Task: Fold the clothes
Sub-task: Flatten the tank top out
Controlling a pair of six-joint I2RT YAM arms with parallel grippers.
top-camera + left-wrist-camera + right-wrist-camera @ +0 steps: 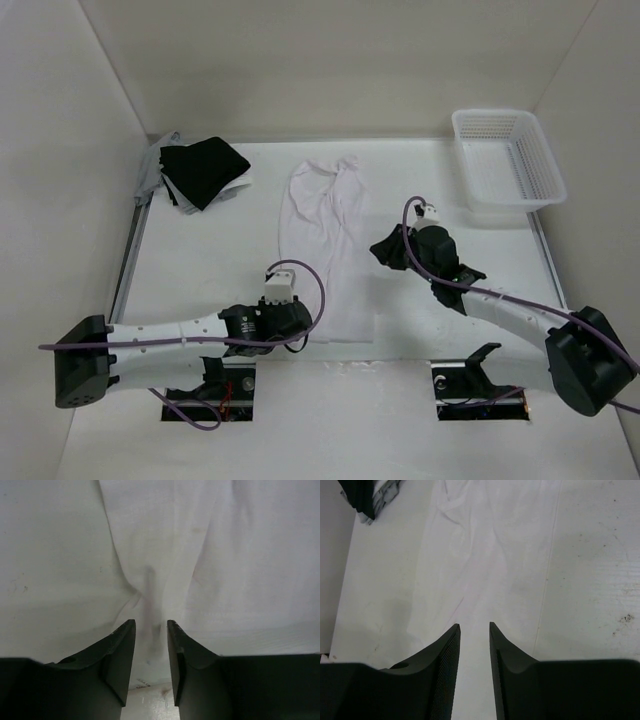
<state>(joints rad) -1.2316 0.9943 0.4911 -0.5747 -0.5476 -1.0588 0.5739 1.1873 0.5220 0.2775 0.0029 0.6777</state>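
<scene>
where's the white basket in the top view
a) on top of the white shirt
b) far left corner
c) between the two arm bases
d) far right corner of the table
d, the white basket stands at the far right corner, apart from the white garment, while the black garment fills the far left corner.

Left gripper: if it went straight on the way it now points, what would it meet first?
The white garment. The left gripper, jaws apart, points at its creased cloth just ahead, though how close is unclear.
</scene>
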